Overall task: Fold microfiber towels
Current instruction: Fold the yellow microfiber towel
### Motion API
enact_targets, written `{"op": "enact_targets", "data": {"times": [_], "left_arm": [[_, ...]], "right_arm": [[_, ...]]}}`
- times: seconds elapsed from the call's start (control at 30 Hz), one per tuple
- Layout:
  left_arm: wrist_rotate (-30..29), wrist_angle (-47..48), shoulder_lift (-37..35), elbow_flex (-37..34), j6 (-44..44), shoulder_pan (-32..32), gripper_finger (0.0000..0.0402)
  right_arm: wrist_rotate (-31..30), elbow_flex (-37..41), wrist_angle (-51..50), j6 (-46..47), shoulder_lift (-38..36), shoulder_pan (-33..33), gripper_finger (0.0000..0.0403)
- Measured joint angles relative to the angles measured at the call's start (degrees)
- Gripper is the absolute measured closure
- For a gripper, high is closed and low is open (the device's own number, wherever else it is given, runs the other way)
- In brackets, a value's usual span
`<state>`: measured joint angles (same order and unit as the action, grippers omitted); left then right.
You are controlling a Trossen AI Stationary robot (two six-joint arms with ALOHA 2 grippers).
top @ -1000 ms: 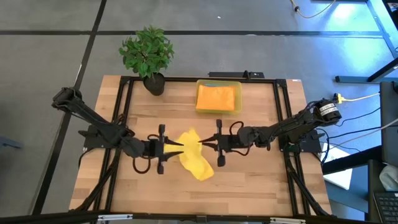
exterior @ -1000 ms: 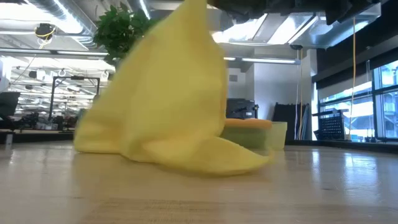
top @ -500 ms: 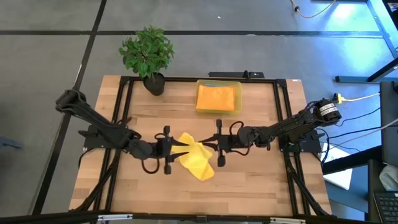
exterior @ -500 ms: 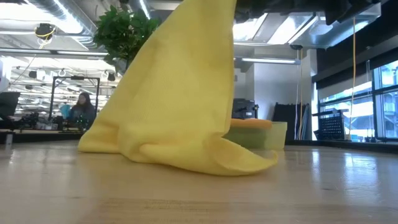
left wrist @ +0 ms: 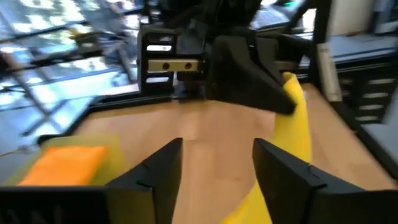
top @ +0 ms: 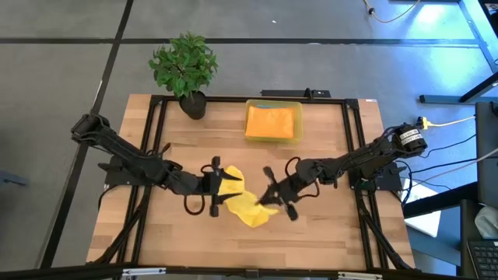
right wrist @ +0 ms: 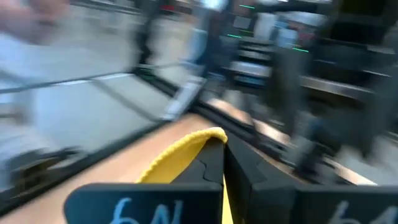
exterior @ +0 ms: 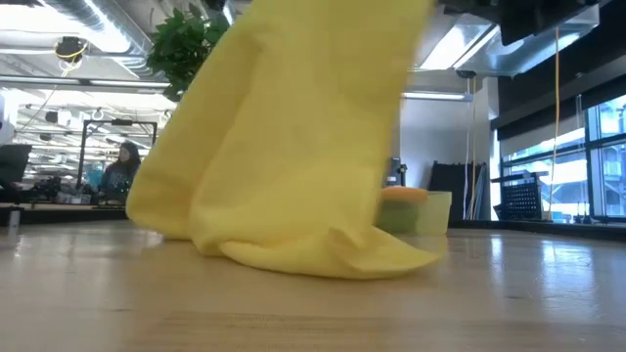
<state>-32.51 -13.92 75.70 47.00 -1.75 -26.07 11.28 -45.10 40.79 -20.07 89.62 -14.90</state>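
Note:
A yellow microfiber towel point(top: 243, 204) stands as a loose peak at the middle of the table, its lower folds on the wood point(exterior: 323, 256). My right gripper point(top: 263, 201) is shut on its top, slanting in from the table's right. My left gripper point(top: 222, 187) is open just left of the towel. Bare wood shows between its fingers point(left wrist: 217, 146) and yellow cloth point(left wrist: 292, 118) runs past one finger; I cannot tell whether they touch. An orange towel point(top: 272, 122) lies folded in the yellow bin point(top: 272, 102). My right gripper pinches a raised edge of the yellow towel point(right wrist: 202, 138) between its two shut fingers; one layer or several, I cannot tell. The fingers come nearly level from the table's right, turned toward the near edge. The cloth hangs slack below them, its lower part on the table.
A potted plant point(top: 185, 66) stands at the table's far left corner. The yellow bin sits at the far edge, at its middle. A black frame point(top: 156, 124) runs along the table's sides. Bare wood lies toward the near edge.
My left gripper has moved toward the table's right, closer to my right gripper, and has opened wider. My right gripper has swung its fingers toward the near edge, carrying the towel's peak with it; the lower folds stay on the table.

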Motion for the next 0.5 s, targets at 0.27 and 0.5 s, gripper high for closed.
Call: {"op": "enact_targets", "data": {"times": [0.27,0.5], "left_arm": [[13.33,4.69,2.89,0.02,8.98,3.08,0.0182],[25.87,-5.02,11.47,-0.02,8.68,6.18,0.0181]], "right_arm": [[15.84,0.0,-3.77,-1.93,-0.02,-1.58,0.0401],[15.36,0.0,-5.69,-2.91,-0.02,-2.27,0.0401]]}}
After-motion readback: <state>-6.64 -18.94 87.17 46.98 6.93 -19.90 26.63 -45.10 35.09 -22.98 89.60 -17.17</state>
